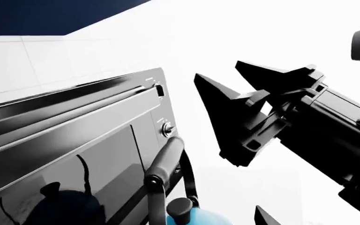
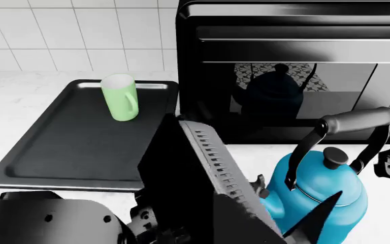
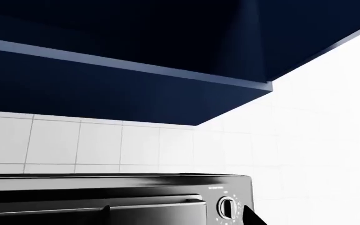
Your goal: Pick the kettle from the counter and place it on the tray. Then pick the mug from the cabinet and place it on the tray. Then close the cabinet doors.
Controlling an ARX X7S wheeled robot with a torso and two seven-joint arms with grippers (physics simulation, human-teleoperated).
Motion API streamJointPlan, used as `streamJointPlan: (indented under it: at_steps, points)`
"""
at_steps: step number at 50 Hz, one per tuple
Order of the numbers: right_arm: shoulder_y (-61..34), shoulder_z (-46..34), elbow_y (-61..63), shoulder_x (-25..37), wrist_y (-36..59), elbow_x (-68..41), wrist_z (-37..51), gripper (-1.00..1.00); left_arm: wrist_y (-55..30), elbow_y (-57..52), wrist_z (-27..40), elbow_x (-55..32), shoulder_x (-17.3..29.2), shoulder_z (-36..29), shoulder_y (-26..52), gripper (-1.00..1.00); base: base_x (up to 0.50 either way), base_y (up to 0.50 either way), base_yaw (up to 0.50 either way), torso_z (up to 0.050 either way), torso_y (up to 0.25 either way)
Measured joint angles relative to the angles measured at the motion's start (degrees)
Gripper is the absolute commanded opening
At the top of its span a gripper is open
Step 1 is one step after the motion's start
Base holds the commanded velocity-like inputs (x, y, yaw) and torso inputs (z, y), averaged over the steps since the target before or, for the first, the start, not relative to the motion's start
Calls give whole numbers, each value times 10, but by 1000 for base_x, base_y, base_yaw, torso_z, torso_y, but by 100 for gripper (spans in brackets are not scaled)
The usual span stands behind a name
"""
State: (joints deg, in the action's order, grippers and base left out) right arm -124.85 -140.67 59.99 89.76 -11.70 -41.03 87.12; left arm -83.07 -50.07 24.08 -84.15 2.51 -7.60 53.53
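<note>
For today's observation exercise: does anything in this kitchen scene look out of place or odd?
Yes. The mug already stands upright on the tray, while the kettle, meant to go first, sits on the counter beside the oven.

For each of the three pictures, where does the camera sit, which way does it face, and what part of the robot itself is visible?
Head view: from the robot's head, down onto the counter: tray, mug, kettle, toaster oven; a dark arm fills the foreground.
Left wrist view: low by the kettle, facing up past the oven; the left gripper shows, jaws apart.
Right wrist view: tilted up at the oven, wall tiles and the dark blue cabinet; only two fingertips show.
All three share the oven.
</note>
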Motion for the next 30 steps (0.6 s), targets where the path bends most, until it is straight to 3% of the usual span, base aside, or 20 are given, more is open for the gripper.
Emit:
streamJointPlan:
  at_steps: [14, 30]
  points:
    - [21, -1, 0, 2, -7, 17, 19, 100, 83, 87, -85, 163, -4, -113, 35, 100, 0, 0, 0, 0, 0]
    - [38, 0, -7, 2, -17, 24, 27, 100, 171, 182, -105, 227, -15, -212, 72, 100, 0, 0, 0, 0, 0]
